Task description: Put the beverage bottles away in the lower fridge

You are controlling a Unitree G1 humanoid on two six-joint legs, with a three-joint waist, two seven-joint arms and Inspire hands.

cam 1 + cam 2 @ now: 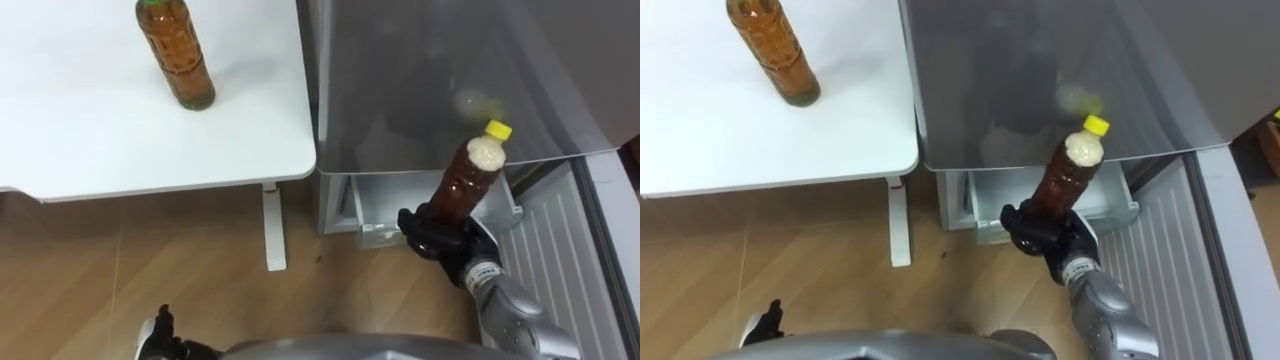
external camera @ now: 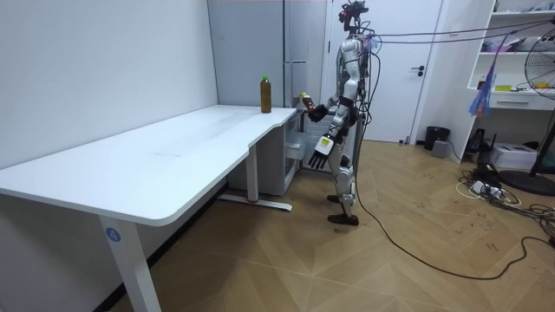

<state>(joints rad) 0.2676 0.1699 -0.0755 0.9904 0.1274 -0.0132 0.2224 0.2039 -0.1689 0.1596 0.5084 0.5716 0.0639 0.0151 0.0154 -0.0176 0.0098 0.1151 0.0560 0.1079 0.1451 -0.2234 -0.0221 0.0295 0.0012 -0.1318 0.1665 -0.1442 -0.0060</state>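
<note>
Over the pulled-out drawer point(image 1: 385, 200) of the lower fridge point(image 1: 450, 70), the right robot hand point(image 1: 438, 236) is closed around the base of a brown drink bottle with a yellow cap point(image 1: 468, 178). It holds the bottle upright, tilted a little to the right. The bottle is just in front of the fridge's grey upper front and above the drawer, not yet inside it. The white ribbed lining of the open lower door point(image 1: 560, 250) lies to the right of the arm.

By my reading the task is less than half done. This first drink is at the opening but has yet to be lowered in and released. A second bottle with a green cap point(image 1: 178, 55) stands untouched on the white worktop point(image 1: 80, 130), well to the left and farther off.

The left robot hand point(image 1: 158, 335) hangs low by the robot's side, fingers relaxed and empty.

Nothing blocks the drawer. Its front rim and the overhanging upper front leave a narrow way in, and the worktop's right edge sits just beside the fridge.
</note>
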